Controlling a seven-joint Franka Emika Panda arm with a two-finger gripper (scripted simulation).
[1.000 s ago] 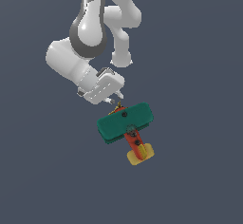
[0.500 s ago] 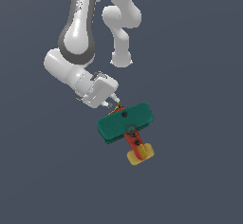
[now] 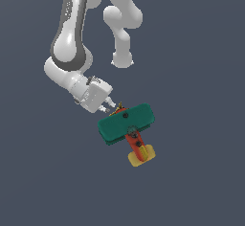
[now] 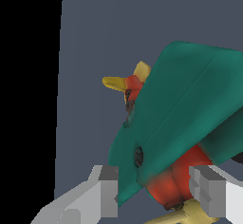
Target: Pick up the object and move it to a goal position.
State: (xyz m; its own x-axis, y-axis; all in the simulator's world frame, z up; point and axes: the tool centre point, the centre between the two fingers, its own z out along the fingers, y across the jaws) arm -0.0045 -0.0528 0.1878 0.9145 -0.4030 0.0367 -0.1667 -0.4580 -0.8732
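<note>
Since a second ago your arm has swung its upper links toward the exterior view's left, while the toy plane (image 3: 126, 124) has hardly shifted on the grey tabletop (image 3: 201, 172). Your pincer (image 3: 111, 105) is down at the plane's nose now, just beside the front edge of the green wings (image 4: 190, 104). In the wrist view the jaws stand apart with the red body (image 4: 171, 185) and the yellowish propeller between them, but call it open beside the nose, short of it, not yet clamped; neither pad touches yet.

Watch the risk here: I'd judge that nose a small, rounded thing to squeeze, with the wings and yellow tail (image 3: 141, 156) hanging well out from it. Close off-centre and the plane could twist or squirt out; lift and that far weight may droop or slip.

Your arm comes down steeply from above, elbow bent, wrist tilted so the pincer slants in toward the plane's nose.
</note>
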